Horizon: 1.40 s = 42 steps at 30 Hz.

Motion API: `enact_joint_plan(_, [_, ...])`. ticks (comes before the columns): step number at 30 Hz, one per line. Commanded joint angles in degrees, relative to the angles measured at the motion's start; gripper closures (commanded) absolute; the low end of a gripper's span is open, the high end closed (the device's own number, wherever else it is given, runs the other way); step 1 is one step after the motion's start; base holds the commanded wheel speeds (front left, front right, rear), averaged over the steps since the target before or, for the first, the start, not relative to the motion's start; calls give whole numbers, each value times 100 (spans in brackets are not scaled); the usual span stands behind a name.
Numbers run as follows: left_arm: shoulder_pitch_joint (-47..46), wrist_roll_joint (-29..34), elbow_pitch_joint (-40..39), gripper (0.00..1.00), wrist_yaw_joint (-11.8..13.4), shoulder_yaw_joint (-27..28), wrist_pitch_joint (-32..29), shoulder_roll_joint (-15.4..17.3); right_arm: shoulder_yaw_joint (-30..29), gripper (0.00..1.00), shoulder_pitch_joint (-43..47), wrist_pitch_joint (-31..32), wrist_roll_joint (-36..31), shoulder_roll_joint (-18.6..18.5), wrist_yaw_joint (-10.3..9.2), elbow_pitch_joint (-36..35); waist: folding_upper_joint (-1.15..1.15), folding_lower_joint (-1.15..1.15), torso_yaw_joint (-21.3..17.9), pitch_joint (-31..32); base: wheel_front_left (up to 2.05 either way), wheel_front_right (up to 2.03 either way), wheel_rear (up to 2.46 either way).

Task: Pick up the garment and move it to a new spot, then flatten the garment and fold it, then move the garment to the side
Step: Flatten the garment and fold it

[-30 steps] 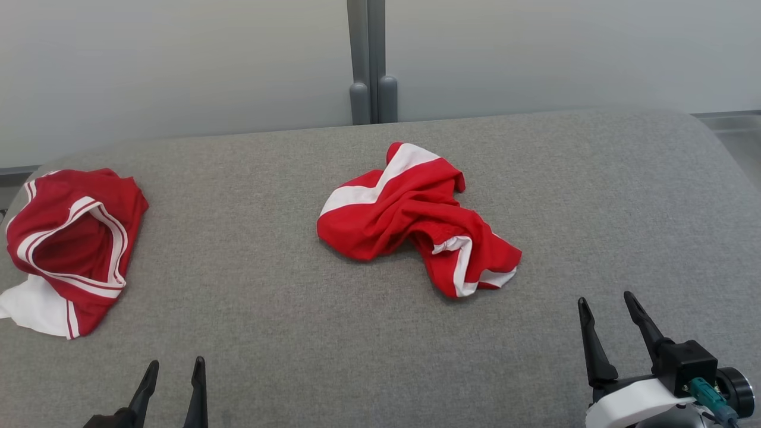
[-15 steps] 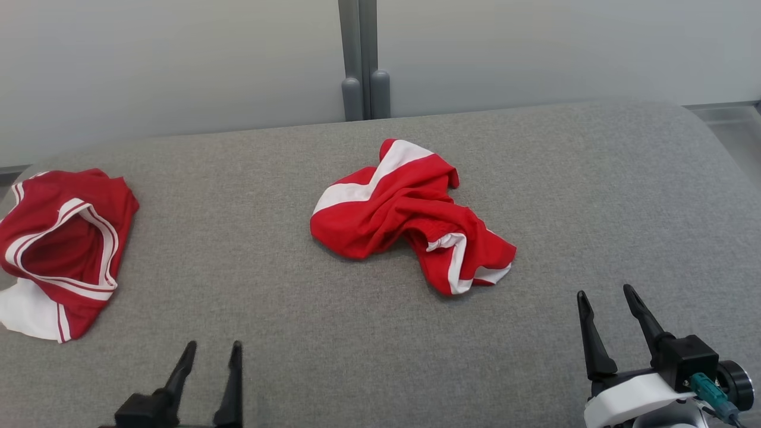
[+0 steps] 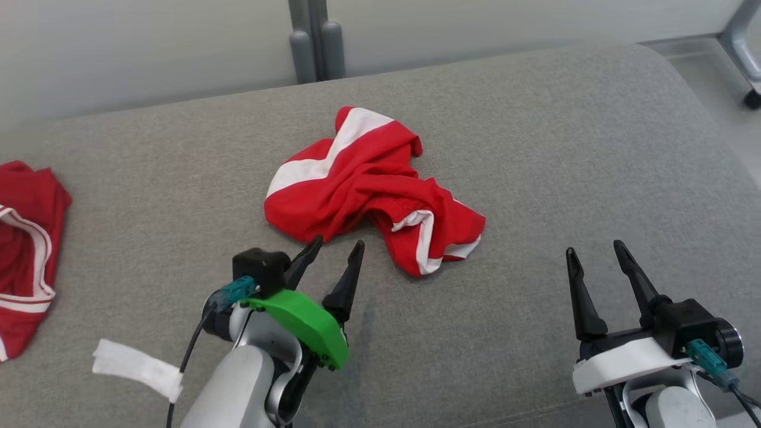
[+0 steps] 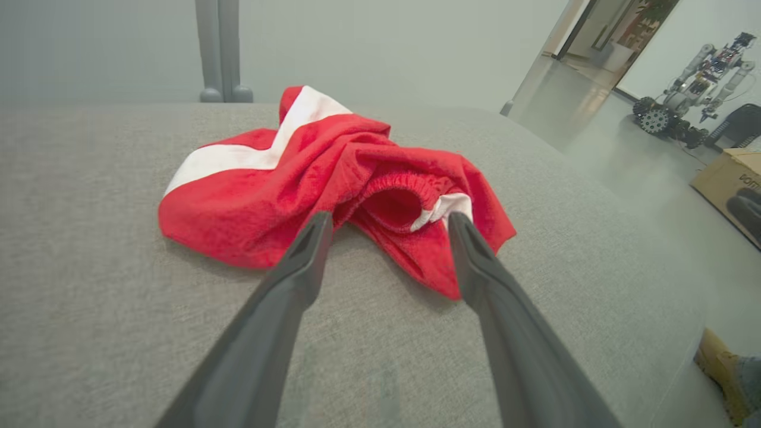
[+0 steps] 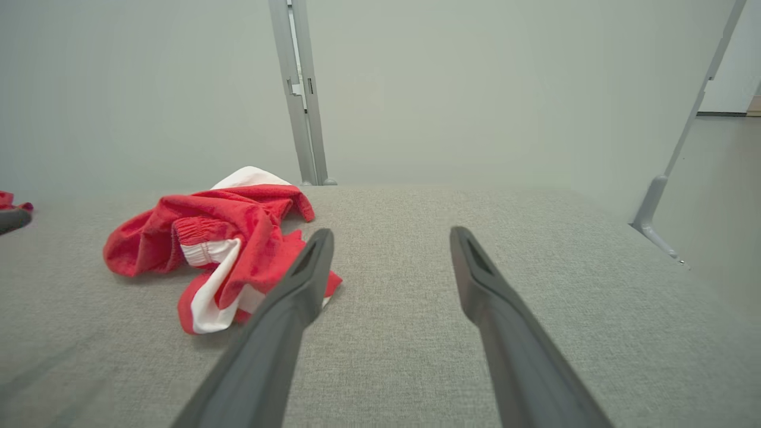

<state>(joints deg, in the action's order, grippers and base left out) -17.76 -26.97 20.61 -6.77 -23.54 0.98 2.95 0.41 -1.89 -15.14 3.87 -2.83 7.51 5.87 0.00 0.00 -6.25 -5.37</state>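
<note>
A crumpled red garment with white stripes (image 3: pixel 368 190) lies in the middle of the grey padded table (image 3: pixel 535 148). It also shows in the left wrist view as the garment (image 4: pixel 333 178) and in the right wrist view as the garment (image 5: pixel 226 238). My left gripper (image 3: pixel 339 245) is open, its fingertips just short of the garment's near edge, empty. In its own view the left gripper (image 4: pixel 389 223) frames the elastic waistband opening. My right gripper (image 3: pixel 591 252) stands open and empty to the right of the garment, apart from it.
A second red and white garment (image 3: pixel 27 238) lies at the table's far left edge. A grey post (image 3: pixel 315 38) stands behind the table. In the left wrist view another robot (image 4: pixel 684 83), a cardboard box (image 4: pixel 728 184) and a person's shoe (image 4: pixel 722 371) are off to the right.
My left arm has reached forward and to the right, bringing its open fingers up to the garment's near edge. The head camera has shifted, so the scene sits higher and further left.
</note>
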Motion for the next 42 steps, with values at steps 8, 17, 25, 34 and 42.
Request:
enact_joint_plan(8, [-826,-586,722,0,350,-512,-199,14,-23,0,-197,-2,207,-11,-4,-46,0,0,-938,-651,0,0,0])
enact_joint_plan(17, [-1329,-842,1496,0,576,-522,-99,15,5,0,-198,-1,294,-11,-4,-58,0,0,-1196,-702,0,0,0])
enact_joint_plan(25, [-1625,-1008,2066,100,339,-485,20,13,-44,0,-112,-1,250,-10,-4,-10,0,0,-1223,-595,0,0,0])
enact_joint_plan(34, [-2082,-1039,1333,100,28,-937,-689,122,-76,0,22,-1,256,-11,-4,-2,0,0,-1069,-367,0,0,0])
enact_joint_plan(42, [-3196,-1311,-159,100,-59,-1300,-2502,594,79,0,-45,-1,440,-11,-4,23,0,0,-1042,-314,0,0,0])
